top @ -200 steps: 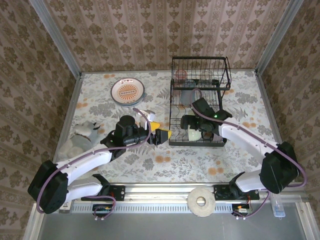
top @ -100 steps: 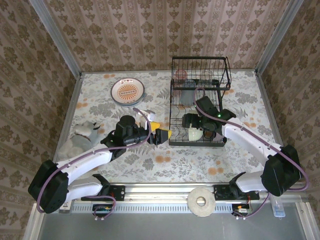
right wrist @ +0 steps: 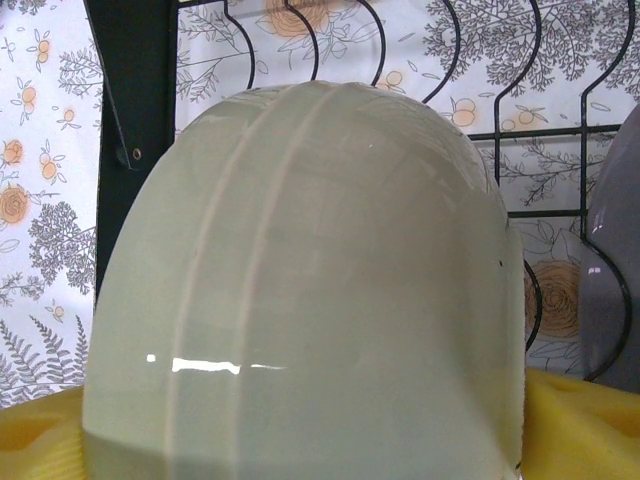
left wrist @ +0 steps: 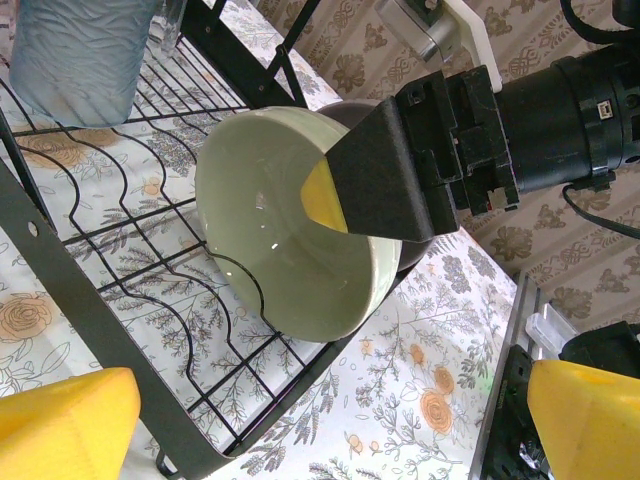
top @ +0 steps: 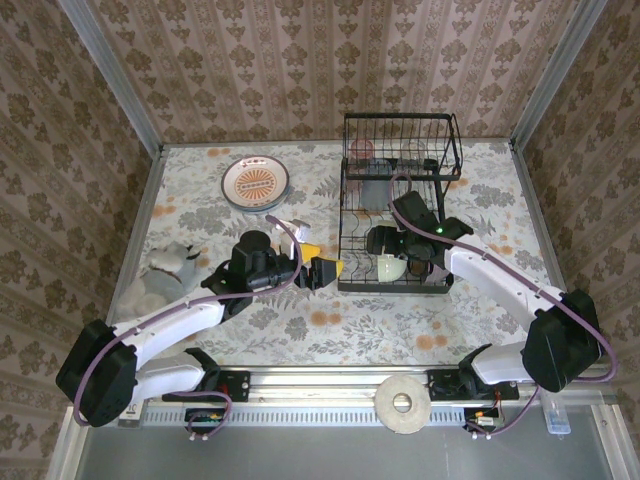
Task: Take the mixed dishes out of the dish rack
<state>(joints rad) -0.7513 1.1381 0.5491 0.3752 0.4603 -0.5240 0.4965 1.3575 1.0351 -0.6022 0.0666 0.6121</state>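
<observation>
The black wire dish rack [top: 400, 200] stands right of centre. On its lower tier a cream-green bowl [top: 390, 268] [left wrist: 270, 240] [right wrist: 300, 300] stands on edge. My right gripper [top: 397, 258] reaches into the rack and straddles this bowl. One black finger with a yellow pad [left wrist: 385, 185] lies across the bowl's mouth, and yellow pads [right wrist: 585, 420] show on both sides of its back. The jaws still stand wide. A lilac bowl [right wrist: 612, 280] stands just beside it. My left gripper [top: 325, 272] [left wrist: 330, 430] hangs open and empty by the rack's left side.
A plate with an orange centre [top: 255, 182] lies on the table at the far left. Pinkish tumblers [top: 362, 150] stand on the rack's upper shelf. A grey and white plush toy sits at the left edge. A tape roll [top: 402, 403] rests on the front rail.
My right gripper has barely moved, but its jaws have narrowed. The left arm has not moved.
</observation>
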